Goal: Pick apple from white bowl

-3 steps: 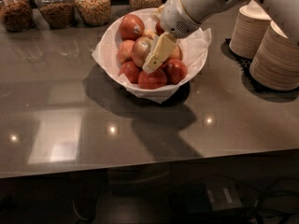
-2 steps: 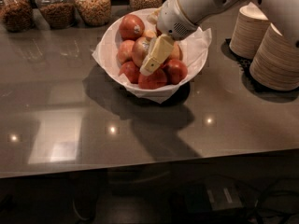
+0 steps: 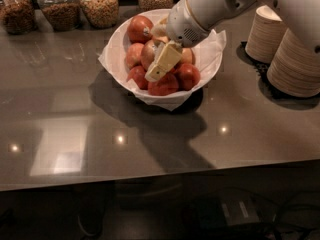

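The pincer [image 3: 157,69] hung inside the white bowl [image 3: 116,41], against the pale apple [image 3: 147,54] among smaller red apples [image 3: 139,28]; whether it gripped anything, I couldn't tell. Crumpled paper [image 3: 215,44] lined the round bowl. The table [image 3: 75,134] was glossy grey-brown, mirroring lights. Glass jars [image 3: 100,4] stood behind, with ribbed tan paper bowls [image 3: 295,64] stacked at the right.
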Tool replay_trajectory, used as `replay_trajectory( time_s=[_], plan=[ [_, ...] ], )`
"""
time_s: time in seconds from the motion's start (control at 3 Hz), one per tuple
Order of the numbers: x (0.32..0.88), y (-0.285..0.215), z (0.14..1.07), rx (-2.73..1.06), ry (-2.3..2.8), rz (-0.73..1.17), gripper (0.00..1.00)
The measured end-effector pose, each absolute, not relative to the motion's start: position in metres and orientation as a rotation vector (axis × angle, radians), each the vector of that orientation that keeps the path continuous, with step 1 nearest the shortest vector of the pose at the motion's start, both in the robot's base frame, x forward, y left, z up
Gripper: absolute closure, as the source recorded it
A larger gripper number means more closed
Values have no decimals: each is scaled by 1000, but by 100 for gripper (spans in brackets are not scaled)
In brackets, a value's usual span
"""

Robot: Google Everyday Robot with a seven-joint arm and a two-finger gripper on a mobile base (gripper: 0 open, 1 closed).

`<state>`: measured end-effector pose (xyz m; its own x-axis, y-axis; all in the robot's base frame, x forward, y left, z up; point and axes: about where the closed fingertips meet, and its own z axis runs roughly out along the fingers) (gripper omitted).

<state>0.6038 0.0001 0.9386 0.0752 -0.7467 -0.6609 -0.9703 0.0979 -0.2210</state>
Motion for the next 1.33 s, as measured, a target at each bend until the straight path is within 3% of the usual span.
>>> replay_trajectory(
  time_s=[0.67,1.33],
  plan=[
    [613,-3,920,-1685,1760,443,23],
    [618,-8,917,-1668,1781,429,65]
  ],
)
